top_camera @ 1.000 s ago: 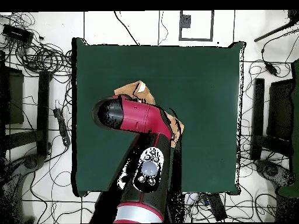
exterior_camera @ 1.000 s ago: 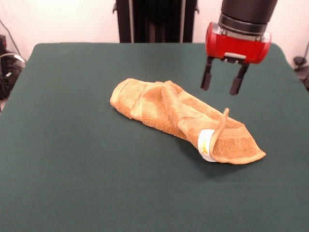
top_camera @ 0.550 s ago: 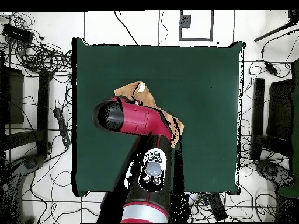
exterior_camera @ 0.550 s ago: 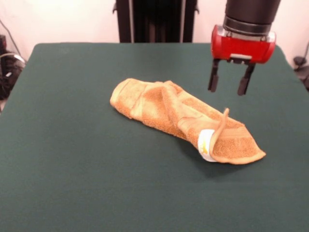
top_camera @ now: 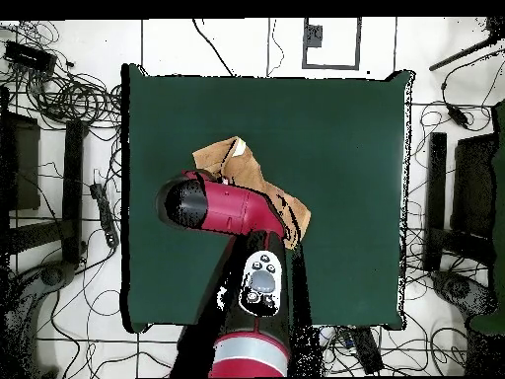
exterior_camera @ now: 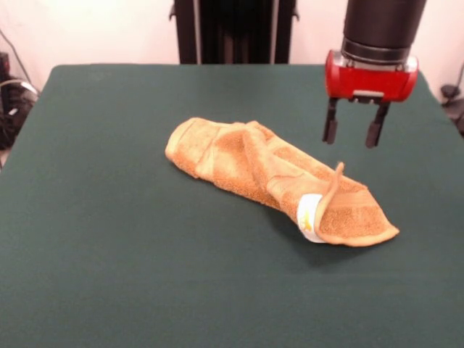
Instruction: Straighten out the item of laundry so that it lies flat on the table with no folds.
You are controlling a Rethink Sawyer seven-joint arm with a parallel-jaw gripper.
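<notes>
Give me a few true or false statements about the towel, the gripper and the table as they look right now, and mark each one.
1. The towel lies flat with no folds. False: it is bunched and folded over itself, with one edge curling upward.
2. The gripper is open and holds nothing. True.
3. The gripper is touching the towel. False: in the front view it hangs in the air above the table, off the towel's tagged end.
4. A small white tag shows on the towel. True.
5. The towel hangs over the table's edge. False: it lies wholly on the green cloth, away from every edge.
</notes>
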